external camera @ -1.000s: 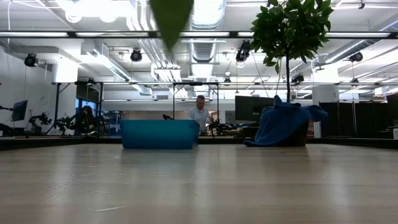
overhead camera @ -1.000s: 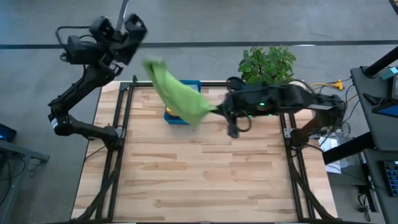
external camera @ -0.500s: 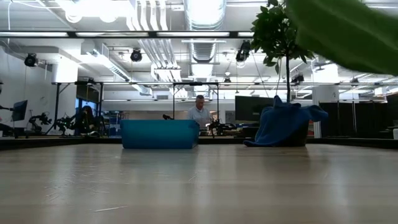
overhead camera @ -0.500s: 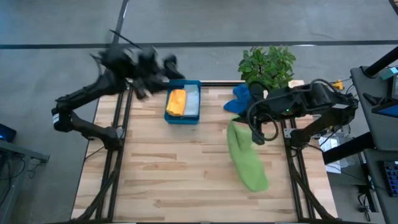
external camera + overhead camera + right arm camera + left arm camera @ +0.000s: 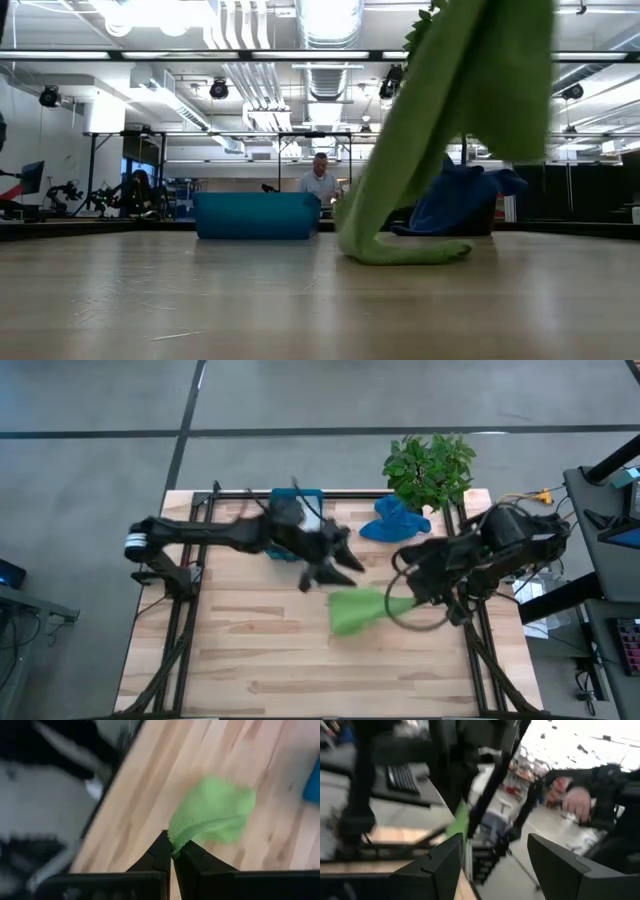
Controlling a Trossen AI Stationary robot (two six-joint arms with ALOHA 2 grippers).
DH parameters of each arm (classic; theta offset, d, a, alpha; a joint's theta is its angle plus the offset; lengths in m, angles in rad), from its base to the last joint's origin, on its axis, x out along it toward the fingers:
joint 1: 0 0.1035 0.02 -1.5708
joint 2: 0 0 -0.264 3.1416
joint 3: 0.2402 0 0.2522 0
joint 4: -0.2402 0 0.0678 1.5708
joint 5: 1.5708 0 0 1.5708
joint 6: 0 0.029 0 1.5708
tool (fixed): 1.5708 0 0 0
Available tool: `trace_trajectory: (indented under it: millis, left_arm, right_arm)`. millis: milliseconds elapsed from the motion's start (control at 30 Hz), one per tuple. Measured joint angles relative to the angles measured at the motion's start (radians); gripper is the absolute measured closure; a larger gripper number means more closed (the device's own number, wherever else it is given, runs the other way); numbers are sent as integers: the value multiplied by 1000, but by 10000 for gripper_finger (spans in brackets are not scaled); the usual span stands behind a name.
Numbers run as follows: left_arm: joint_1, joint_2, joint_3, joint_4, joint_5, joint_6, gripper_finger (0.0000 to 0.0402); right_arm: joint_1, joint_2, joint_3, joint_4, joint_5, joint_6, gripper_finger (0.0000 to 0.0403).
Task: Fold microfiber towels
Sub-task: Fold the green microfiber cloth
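The lime green towel [image 5: 352, 611] hangs from my right gripper [image 5: 414, 600], which is shut on it over the table's right half. Its lower end [image 5: 400, 252] lies on the wood. My left gripper [image 5: 338, 566] reaches out level above the table's middle, just on the far left of the towel. It is open, with nothing between its fingers [image 5: 442, 865]. The blue towel [image 5: 394, 520] lies heaped at the far right by the plant. The teal tray [image 5: 309, 496] stands at the far edge, partly hidden by my left arm. My right gripper pinches a bunched bit of the green towel's edge [image 5: 175, 839] between its two fingers. The fingers slant down from the table's right side. The cloth hangs below them in a loose drape, and its lower end [image 5: 385, 250] rests on the table.
A potted plant [image 5: 430, 460] stands at the far right corner. Black frame rails [image 5: 190, 560] run along the table's left and right sides. Bare wood [image 5: 280, 660] fills the near half. A person [image 5: 320, 182] sits in the room behind the table.
My left gripper has swung from beyond the far left corner down to the table's middle. My right gripper has drawn back toward the right edge with the green towel. The towel has swung from over the tray toward the near right, and its lower end now touches the wood.
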Motion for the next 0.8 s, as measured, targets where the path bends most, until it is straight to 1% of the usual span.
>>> trace_trajectory:
  millis: [33,233,300,433,500,567,633,800]
  left_arm:
    - [-14,28,5,2,0,0,192]
    - [-54,187,34,57,-1,-2,192]
    - [-53,219,49,78,0,-2,192]
    - [-35,256,61,99,13,19,192]
    - [-18,266,61,128,64,27,192]
    - [0,277,61,185,147,12,192]
    - [16,282,61,208,238,-20,192]
    - [30,308,61,213,360,-16,192]
  right_arm:
    - [12,9,-1,-27,13,-10,394]
    - [84,20,-13,7,106,-29,394]
    - [98,26,-13,7,133,-12,394]
    - [115,48,-13,26,142,36,394]
    - [121,63,-13,38,140,56,394]
    - [121,81,-13,72,137,100,394]
    - [119,101,-13,118,132,138,394]
    - [120,136,-13,271,135,144,394]
